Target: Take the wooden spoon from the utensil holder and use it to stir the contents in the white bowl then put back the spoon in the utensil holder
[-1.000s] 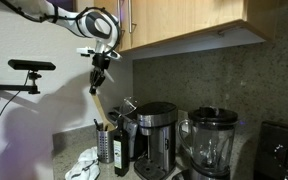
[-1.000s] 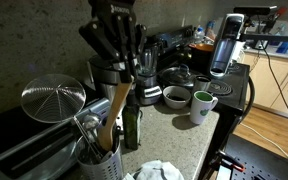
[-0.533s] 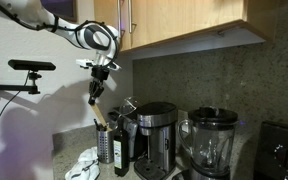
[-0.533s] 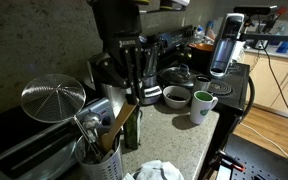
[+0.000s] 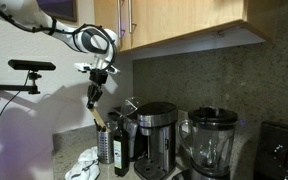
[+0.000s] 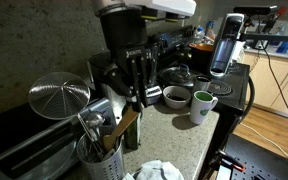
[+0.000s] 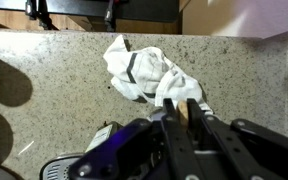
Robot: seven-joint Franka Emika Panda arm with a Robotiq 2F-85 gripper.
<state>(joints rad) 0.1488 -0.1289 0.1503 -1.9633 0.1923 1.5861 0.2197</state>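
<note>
Desk: speckled stone top; in the wrist view it fills the upper half of the frame, and in an exterior view it runs along the lower right.
Arm: enters an exterior view from the upper left and bends down towards the centre left.
Coffee maker: stands at lower centre in an exterior view, just right of the bottle.
Wooden spoon: its upper end is between the opening fingers. Its long axis slants in one exterior view, with the lower end a little further right. In the other it slants from upper right to lower left. The lower end points down into the mouth of the utensil holder, among other utensils. Which end carries the head I cannot tell. In the wrist view only a sliver of pale wood shows.
Hand: opening to let go of the wooden spoon, above the utensil holder, at centre left and upper centre in the exterior views. At the bottom of the wrist view its dark fingers are on both sides of the wood.
Utensil holder: upright on the desk, at lower left in both exterior views.
Bottle: dark and slim, just right of the utensil holder.
Cloth: white and crumpled, lying on the desk near the holder.
</note>
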